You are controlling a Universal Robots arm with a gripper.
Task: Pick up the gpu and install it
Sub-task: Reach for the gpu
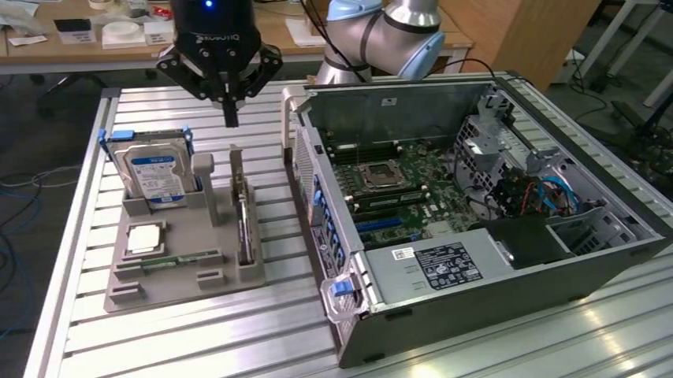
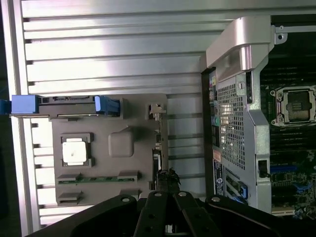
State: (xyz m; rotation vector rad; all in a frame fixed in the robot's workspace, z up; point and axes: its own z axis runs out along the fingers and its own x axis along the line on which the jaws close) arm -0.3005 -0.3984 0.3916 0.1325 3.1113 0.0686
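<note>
The gpu (image 1: 244, 214) stands on its edge in a slot of the grey holder tray (image 1: 200, 252), its metal bracket at the far end; from the wrist camera the gpu (image 2: 157, 148) appears as a thin strip, edge-on. My gripper (image 1: 230, 116) hangs in the air above the card's middle, fingers shut together with nothing between them. In the wrist view the gripper (image 2: 166, 193) appears over the card's end. The open computer case (image 1: 589, 260) lies on its side at the exterior view's right, its motherboard (image 1: 415, 185) exposed.
In the same tray stand a hard drive (image 1: 156, 172) with blue rails, a processor (image 1: 145, 236) and a memory stick (image 1: 169, 261). All rests on a slatted metal table (image 1: 189, 339). The case wall (image 1: 315, 181) rises just beside the tray.
</note>
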